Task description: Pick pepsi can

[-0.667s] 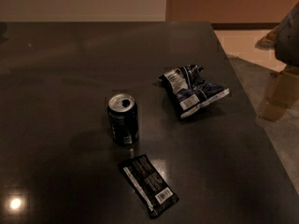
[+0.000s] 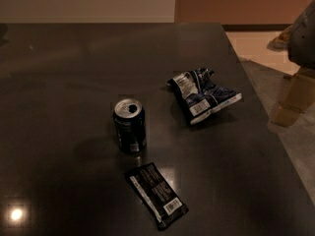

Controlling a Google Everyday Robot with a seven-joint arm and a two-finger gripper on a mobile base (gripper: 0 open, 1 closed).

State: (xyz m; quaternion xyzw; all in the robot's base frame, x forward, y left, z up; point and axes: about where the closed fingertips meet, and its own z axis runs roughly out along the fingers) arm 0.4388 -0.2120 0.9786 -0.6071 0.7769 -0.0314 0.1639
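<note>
Three items are sitting on the dark, glossy surface (image 2: 64, 68): a small navy-black cylindrical pepsi can (image 2: 130, 128) with a silver top, a crumpled dark blue-and-white snack bag (image 2: 204, 95), and a flat black rectangular wrapper (image 2: 156, 194) bearing a barcode. The pepsi can is standing upright near the middle of the surface, its long axis running vertical and its opened top facing up. The snack bag is lying apart from it, up and to the right in the view; the wrapper is lying just below it, close but not touching. The pincer (image 2: 295, 95) is showing only partly, as a pale tan shape under a grey bulk at the right edge of the view, hanging beyond the surface's rim. It is wide apart. From the pincer the can is lying well off to the left in the view, with the snack bag sitting roughly between the two. I am judging that the reach is needing to clear the bag and meet the can from its side
</note>
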